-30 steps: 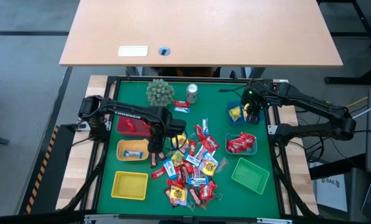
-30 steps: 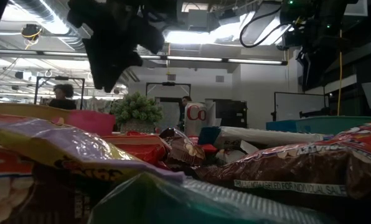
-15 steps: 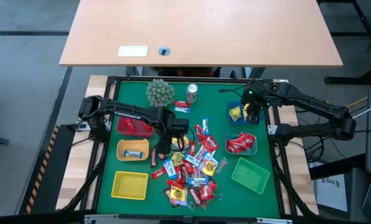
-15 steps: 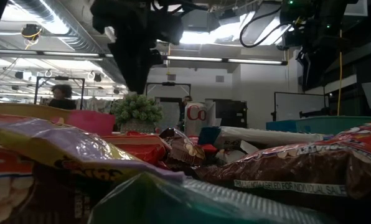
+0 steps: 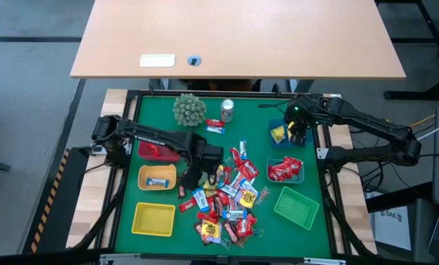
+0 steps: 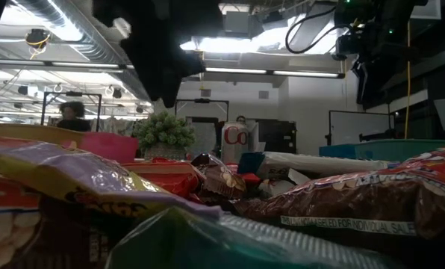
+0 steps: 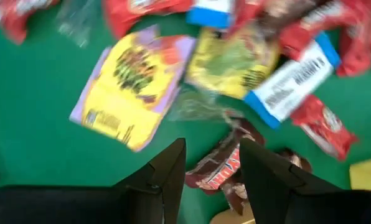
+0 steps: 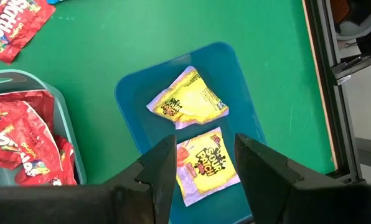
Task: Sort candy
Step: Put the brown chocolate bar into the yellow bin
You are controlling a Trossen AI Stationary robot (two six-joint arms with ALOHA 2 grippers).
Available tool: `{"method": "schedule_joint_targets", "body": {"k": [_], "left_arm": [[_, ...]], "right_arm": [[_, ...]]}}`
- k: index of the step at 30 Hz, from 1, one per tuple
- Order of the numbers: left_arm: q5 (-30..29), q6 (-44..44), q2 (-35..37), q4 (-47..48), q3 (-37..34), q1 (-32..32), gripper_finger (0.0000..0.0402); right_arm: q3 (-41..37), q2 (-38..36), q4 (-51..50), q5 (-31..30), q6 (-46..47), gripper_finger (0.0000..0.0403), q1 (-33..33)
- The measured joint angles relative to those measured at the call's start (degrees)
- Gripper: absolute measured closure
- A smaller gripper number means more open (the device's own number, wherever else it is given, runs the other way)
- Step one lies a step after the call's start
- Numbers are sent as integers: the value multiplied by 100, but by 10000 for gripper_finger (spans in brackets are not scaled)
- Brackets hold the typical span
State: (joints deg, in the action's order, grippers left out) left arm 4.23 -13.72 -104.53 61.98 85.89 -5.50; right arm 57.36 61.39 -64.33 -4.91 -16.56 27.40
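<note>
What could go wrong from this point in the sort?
The left gripper hangs open over a brown candy that lies against its neighbours in the pile, so closing may catch two wrappers or nudge them. The right gripper is open above the blue basket; dropping lower could knock its rim.

Silver can (image 5: 227,110) beside spiky green ball (image 5: 189,109)

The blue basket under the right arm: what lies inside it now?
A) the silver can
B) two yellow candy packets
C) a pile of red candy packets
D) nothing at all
B: the right wrist view shows two yellow packets, one and another, lying on the floor of the blue basket, with the right gripper hanging above them, fingers apart.
</note>
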Motion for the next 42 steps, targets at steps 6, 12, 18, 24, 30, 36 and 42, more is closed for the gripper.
{"method": "schedule_joint_targets", "body": {"k": [6, 12, 18, 24, 30, 36, 42], "left_arm": [[-4, -958, 0, -7, -200, -371, 264], [-13, -1242, -2, -107, -735, -587, 264], [-304, -1254, -4, -547, -1200, -663, 264], [-336, -1457, -4, -958, -1477, -657, 264], [-347, -1993, -4, -1115, -1781, -657, 264], [-593, -2150, -4, -1660, -2068, -655, 264], [-614, -2153, -4, -1971, -2197, -651, 264]], "right_arm": [[-1, 0, -3, 0, 0, 242, 0], [0, 0, -6, 0, 0, 242, 0], [0, 0, -6, 0, 0, 242, 0], [0, 0, -5, 0, 0, 242, 0], [-1, 2, -7, 1, 0, 242, 0], [0, 0, -5, 2, 0, 242, 0], [-2, 0, -4, 0, 0, 242, 0]]}}
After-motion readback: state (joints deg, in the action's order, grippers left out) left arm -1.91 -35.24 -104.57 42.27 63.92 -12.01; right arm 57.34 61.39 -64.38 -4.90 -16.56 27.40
